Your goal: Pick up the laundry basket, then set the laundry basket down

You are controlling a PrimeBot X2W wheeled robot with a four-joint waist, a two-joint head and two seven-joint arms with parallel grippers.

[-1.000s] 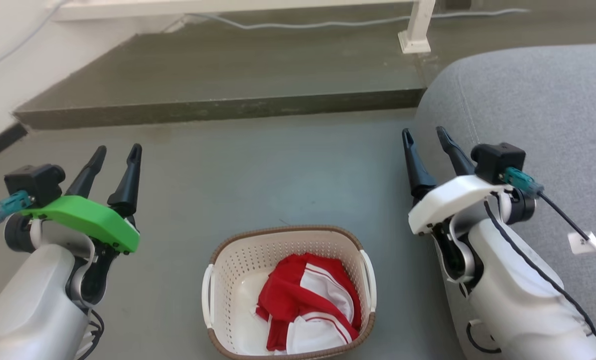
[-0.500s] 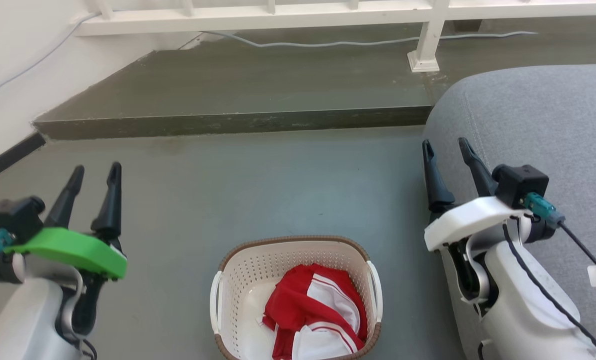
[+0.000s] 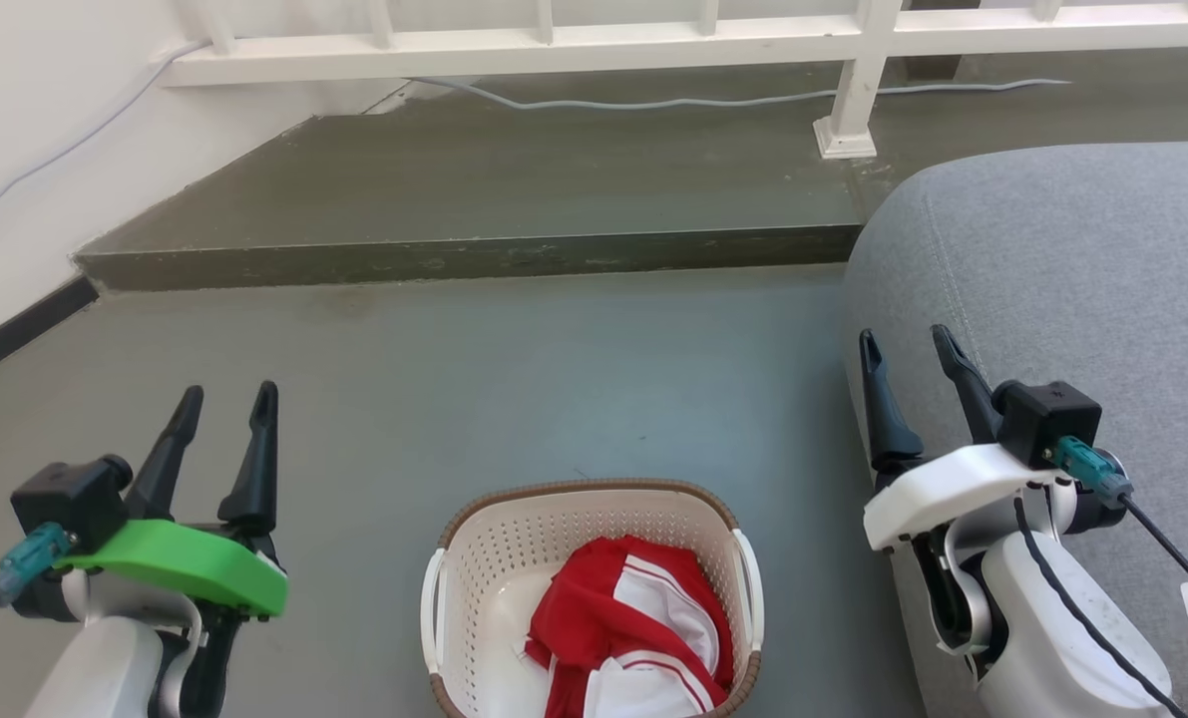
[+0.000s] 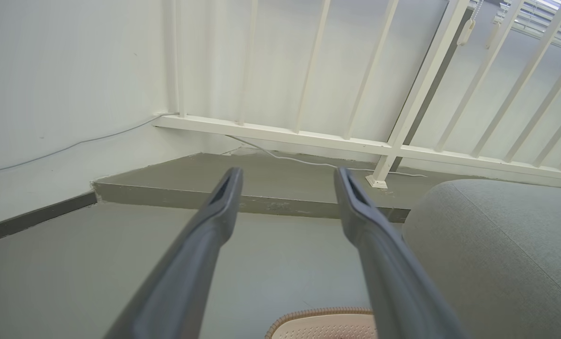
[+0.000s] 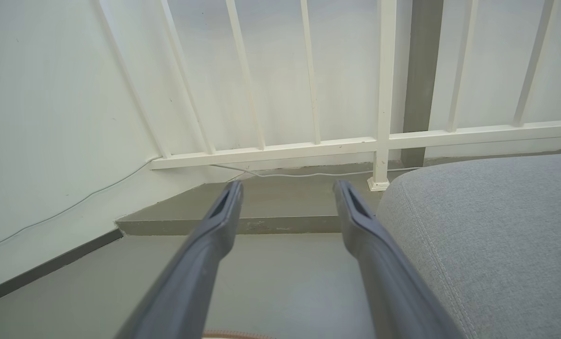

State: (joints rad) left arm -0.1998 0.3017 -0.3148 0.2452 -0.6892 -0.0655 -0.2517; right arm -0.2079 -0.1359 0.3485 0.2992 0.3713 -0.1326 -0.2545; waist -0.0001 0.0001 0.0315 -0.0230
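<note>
The left gripper (image 3: 227,394), under a green cover (image 3: 175,573) at 8 o'clock in the head view, holds its two dark tapered fingers (image 3: 254,469) spread with nothing between them. The right gripper (image 3: 903,339), under a white cover (image 3: 943,489) at 4 o'clock, is likewise spread and empty, seen against the grey fabric cushion (image 3: 1052,279).

Between the two arms, at 6 o'clock and apart from both, the one laundry basket (image 3: 554,529) stands on the smooth grey floor (image 3: 554,379). It is a rounded rectangle of cream plastic pierced with rows of small holes. It has a brown woven-look rim and two white side handles (image 3: 750,588), at 9 and 3 o'clock. Inside lies one crumpled red-and-white garment (image 3: 633,628).

At 12 o'clock run a low concrete step (image 3: 474,254) and a white railing (image 3: 554,40).
</note>
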